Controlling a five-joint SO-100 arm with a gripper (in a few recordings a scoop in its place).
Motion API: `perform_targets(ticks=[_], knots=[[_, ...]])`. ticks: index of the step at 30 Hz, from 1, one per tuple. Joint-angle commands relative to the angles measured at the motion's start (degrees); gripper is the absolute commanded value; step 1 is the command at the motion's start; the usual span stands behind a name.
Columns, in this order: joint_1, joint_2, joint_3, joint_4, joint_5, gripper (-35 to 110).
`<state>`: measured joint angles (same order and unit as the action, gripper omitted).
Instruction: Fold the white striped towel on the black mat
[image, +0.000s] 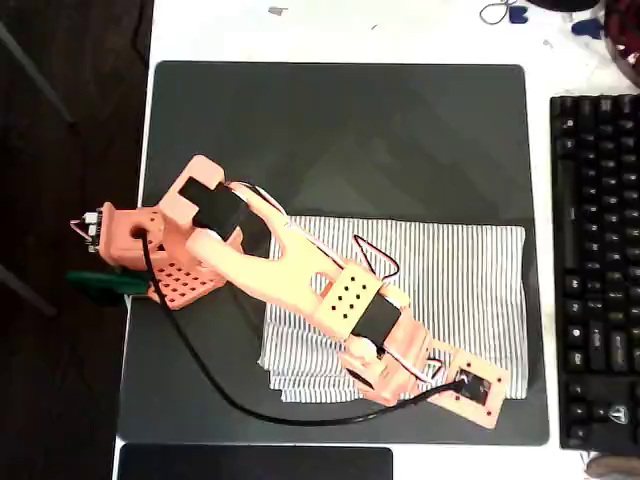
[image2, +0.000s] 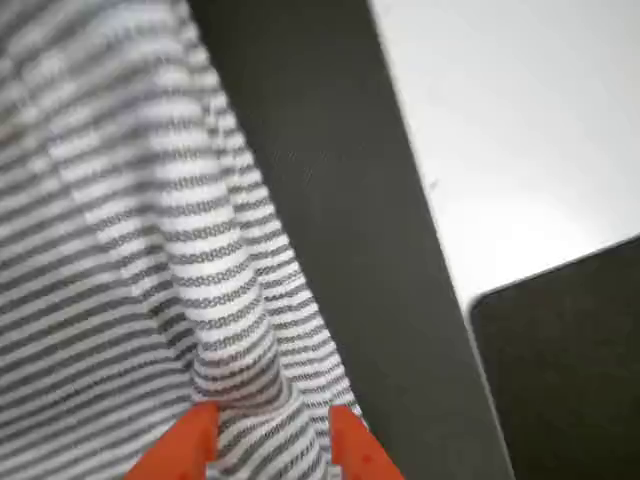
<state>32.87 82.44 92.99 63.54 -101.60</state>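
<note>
Orange plastic dominates my overhead view: the arm (image: 300, 275) reaches from its base at 9 o'clock diagonally down toward 5 o'clock, lying across the white striped towel (image: 460, 280) and hiding much of the cloth's left half from me. A black cable (image: 215, 385) loops from the base over the black mat (image: 340, 130) and back up to the wrist near the towel's lower edge. Off the mat, a black keyboard (image: 597, 270) runs along the 3 o'clock side on the white table (image: 400, 30), a smaller dark slab (image: 255, 463) sits just below the mat at 6 o'clock, and a green clamp (image: 100, 283) shows beside the arm's base. The towel occupies the lower right part of the mat, its long axis running from 9 to 3 o'clock, its pinstripes running crosswise to that; layered edges show along its lower left border. In the wrist view I see the gripper (image2: 270, 440) with a raised fold of the striped cloth between its two orange fingers (image2: 190, 445), and the pincer is open over the towel near its edge, right beside a bare strip of mat. Beyond that strip lie the white table and a corner of the dark slab, at 4 o'clock.
</note>
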Motion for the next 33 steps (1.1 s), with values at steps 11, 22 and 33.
perform_targets(ticks=[11, 22, 33], knots=[[-1.85, 19.16, 2.02, 23.12, 3.52, 9], [-0.97, 31.20, 23.99, 20.74, 11.60, 13], [1.14, 50.10, 42.19, 20.30, 30.15, 16]])
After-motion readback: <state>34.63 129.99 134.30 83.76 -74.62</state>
